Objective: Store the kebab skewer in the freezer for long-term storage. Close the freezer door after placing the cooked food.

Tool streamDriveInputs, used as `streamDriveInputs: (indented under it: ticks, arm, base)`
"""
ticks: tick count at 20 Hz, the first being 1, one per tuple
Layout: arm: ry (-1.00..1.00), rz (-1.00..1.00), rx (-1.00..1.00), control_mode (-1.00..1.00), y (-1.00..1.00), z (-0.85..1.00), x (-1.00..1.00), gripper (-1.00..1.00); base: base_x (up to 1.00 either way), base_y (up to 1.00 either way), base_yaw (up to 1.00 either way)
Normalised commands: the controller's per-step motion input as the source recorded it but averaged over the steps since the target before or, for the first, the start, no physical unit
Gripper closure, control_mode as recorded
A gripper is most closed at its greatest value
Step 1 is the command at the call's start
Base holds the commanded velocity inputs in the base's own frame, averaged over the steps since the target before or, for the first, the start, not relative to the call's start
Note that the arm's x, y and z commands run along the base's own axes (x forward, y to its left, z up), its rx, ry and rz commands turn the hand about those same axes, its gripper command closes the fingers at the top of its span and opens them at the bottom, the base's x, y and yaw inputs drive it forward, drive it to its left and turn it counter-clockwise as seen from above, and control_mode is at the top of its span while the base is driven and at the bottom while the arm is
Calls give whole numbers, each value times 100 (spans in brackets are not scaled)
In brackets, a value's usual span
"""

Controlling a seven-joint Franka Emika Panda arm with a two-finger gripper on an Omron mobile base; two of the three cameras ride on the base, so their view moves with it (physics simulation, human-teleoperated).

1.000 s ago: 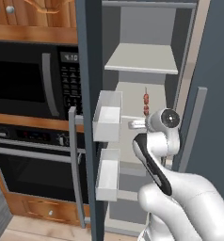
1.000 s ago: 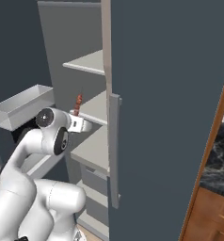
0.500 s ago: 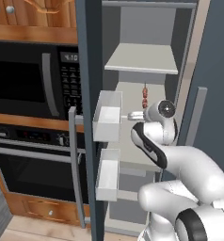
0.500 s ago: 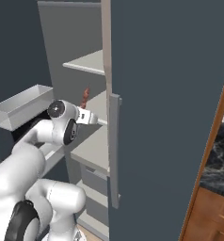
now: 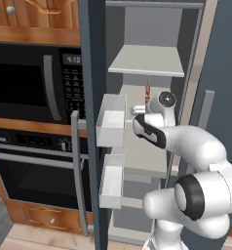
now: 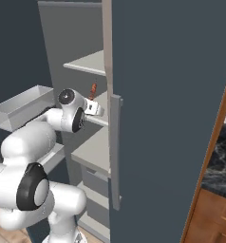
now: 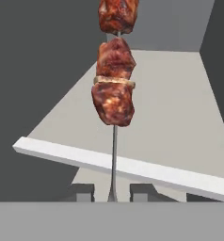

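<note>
One kebab skewer (image 7: 115, 84), pinched upright in the pincer (image 7: 112, 192), hangs over a freezer (image 5: 152, 63) shelf (image 7: 180, 117): next, probably lower and release.

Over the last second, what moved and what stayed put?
The gripper carried the kebab skewer further into the freezer, above the middle shelf, and the arm stretched out behind it. The jaws stayed shut on the stick, skewer upright. The freezer door stayed open; base unmoved.
</note>
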Motion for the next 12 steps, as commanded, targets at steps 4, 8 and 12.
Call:
streamDriveInputs:
  ticks: [4,8,12]
  arm:
    - [0,0,0,-100,-11,0,34,100]
    - [0,0,0,-100,0,0,43,100]
    - [0,-3,0,-100,-9,0,46,100]
  base:
    - [0,0,0]
    - [0,0,0]
    - [0,0,0]
